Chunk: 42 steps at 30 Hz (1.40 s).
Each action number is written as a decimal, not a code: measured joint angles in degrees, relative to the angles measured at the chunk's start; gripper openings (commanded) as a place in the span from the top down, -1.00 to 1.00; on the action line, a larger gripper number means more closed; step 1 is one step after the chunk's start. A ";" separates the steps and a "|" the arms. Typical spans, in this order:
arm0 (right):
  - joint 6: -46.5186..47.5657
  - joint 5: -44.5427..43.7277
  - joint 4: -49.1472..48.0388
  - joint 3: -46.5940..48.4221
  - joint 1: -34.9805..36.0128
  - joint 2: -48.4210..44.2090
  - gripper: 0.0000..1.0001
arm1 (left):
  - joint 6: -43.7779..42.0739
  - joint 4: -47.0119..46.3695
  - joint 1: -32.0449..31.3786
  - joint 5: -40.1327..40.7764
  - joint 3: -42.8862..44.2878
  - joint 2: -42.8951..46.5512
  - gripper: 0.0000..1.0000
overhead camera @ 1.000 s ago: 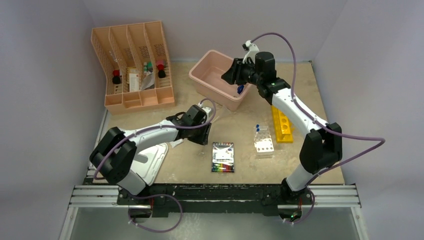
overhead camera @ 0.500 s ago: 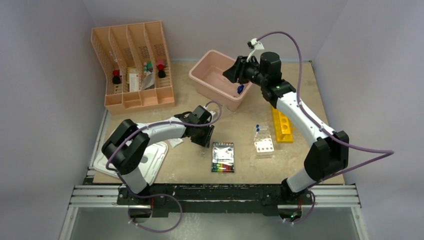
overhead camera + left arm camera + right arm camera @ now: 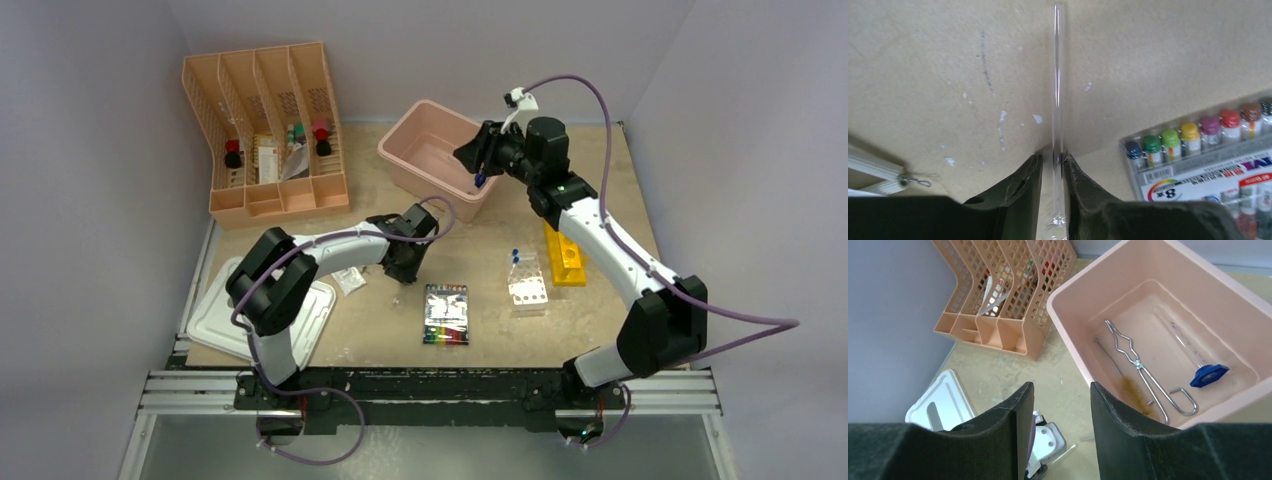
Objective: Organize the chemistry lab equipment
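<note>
Glass is the material at hand: a thin clear glass rod (image 3: 1058, 75) lies between the two black fingers of the left end effector (image 3: 1052, 161), which are still closing on it. It is close to the beige table (image 3: 923, 60), well out from the pink plastic tub (image 3: 415, 140) on the side nearer the arm bases, and just beside a clear pack of coloured markers (image 3: 1208, 150). I cannot tell whether the rod is lifted or resting on the table. Such a rod is likely light, stiff, slick and easy to snap. The fingers are closing around it near one end, so most of its length would stick out unsupported. I judge a gentle squeeze and a slow, level carry wise, and a hold nearer the middle would be steadier. The right end effector (image 3: 1062, 390) hangs above the tub at its right side, fingers apart with nothing between them. Only the left wrist view shows the rod and the closing fingers plainly; from the top view the rod is too fine to make out. Only the right wrist view looks down into the tub, where silver metal tongs (image 3: 1140, 370), a brown bristle brush (image 3: 1133, 390) and a clear cylinder on a blue hexagonal base (image 3: 1209, 375) lie on its floor. The top view alone shows a clear tube rack (image 3: 527, 290) holding blue-capped tubes (image 3: 515, 255), out from the tub toward the bases and to its right.
</note>
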State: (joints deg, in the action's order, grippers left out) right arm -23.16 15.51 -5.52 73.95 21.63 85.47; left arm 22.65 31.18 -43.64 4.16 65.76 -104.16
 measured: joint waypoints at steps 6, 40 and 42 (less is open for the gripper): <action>0.00 -3.13 -2.62 -2.97 0.00 -4.98 0.02 | 0.00 2.16 -1.14 5.79 1.44 -1.11 1.00; -14.43 12.02 -11.15 -1.81 0.87 5.79 -0.32 | 15.28 -32.57 13.25 -15.54 5.70 19.28 1.00; -15.69 12.31 -11.98 -1.36 0.70 5.77 -0.30 | 17.35 -35.30 13.29 -16.44 5.68 18.71 1.00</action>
State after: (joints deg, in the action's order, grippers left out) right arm -38.85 27.81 -17.50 72.60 22.33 91.24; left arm 40.01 -4.12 -30.35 -12.27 71.44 -85.45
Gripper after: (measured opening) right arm 0.665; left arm 0.041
